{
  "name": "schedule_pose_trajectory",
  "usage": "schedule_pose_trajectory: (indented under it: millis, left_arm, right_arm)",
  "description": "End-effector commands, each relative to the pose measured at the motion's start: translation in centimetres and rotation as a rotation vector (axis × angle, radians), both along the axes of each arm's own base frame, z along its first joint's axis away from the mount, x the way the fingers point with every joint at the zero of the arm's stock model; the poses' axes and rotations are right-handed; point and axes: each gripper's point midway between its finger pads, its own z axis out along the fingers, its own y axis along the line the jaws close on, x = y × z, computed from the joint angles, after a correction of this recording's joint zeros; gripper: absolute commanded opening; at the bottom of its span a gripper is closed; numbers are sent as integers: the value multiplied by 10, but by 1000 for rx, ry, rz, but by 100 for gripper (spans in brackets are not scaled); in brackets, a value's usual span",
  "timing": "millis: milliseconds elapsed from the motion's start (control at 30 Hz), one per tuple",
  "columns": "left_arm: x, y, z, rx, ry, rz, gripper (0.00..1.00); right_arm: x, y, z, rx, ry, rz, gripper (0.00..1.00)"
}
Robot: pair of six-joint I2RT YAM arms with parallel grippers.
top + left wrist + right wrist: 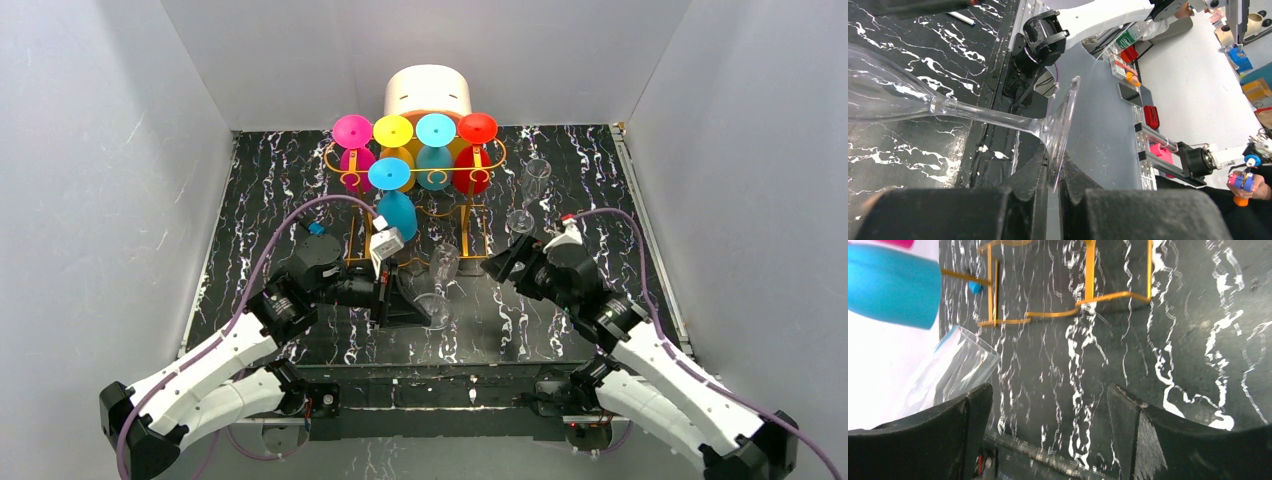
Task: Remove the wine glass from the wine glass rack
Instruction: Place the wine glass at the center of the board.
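Note:
The orange-gold wire rack (478,168) stands at the back middle, with pink, yellow, cyan and red glasses hanging upside down from its rails. A cyan glass (397,212) hangs at the rack's front left. My left gripper (405,300) is shut on the foot rim of a clear wine glass (442,272), held in front of the rack and apart from it. In the left wrist view the foot (1063,125) sits pinched between my fingers and the stem runs left. My right gripper (500,265) is open and empty (1048,405), above the mat beside the rack's base (1088,295).
A second clear glass (530,192) stands upright right of the rack. A white-and-orange round box (428,92) sits behind the rack. Grey walls close in the black marbled mat (620,250) on three sides. The cyan glass (893,287) and a clear bowl (955,370) show at my right gripper's left.

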Motion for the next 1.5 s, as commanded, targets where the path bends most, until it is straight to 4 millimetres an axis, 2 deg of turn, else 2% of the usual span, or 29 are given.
schedule_pose_trajectory:
  millis: [0, 100, 200, 267, 367, 567, 867, 1033, 1100, 1267, 1400, 1467]
  left_arm:
    - [-19, 4, 4, -33, -42, -124, 0]
    - [-21, 5, -6, -1, -22, -137, 0]
    - [-24, 6, -7, -33, -63, -160, 0]
    - [-25, 5, -1, -82, -103, -179, 0]
    - [-29, 3, 9, -154, -153, -210, 0]
    - [-36, 9, 12, -192, -274, -264, 0]
    - [-44, 18, -2, -178, -398, -343, 0]
    - [-41, 14, -12, -158, -389, -359, 0]
    - [-41, 12, -13, -160, -388, -382, 0]
    - [-41, 10, -10, -166, -392, -408, 0]
    - [-41, 13, -12, -161, -417, -401, 0]
    - [-40, 13, -12, -162, -444, -400, 0]
  right_arm:
    - [1, 17, 4, 184, 73, 235, 89]
    - [12, 5, 19, 407, 23, 320, 88]
    - [4, 4, 39, 503, -59, 446, 91]
    - [-3, 8, 47, 506, -83, 535, 92]
    - [-5, 10, 46, 510, -69, 576, 95]
    - [-9, 11, 49, 517, -67, 611, 91]
    - [-12, 13, 76, 497, -124, 702, 86]
    - [-11, 19, 104, 533, -203, 750, 80]
    - [-8, 21, 106, 540, -183, 781, 79]
    - [-5, 23, 97, 546, -85, 802, 78]
    - [-10, 24, 86, 572, 84, 829, 72]
    - [-11, 24, 82, 566, 107, 847, 69]
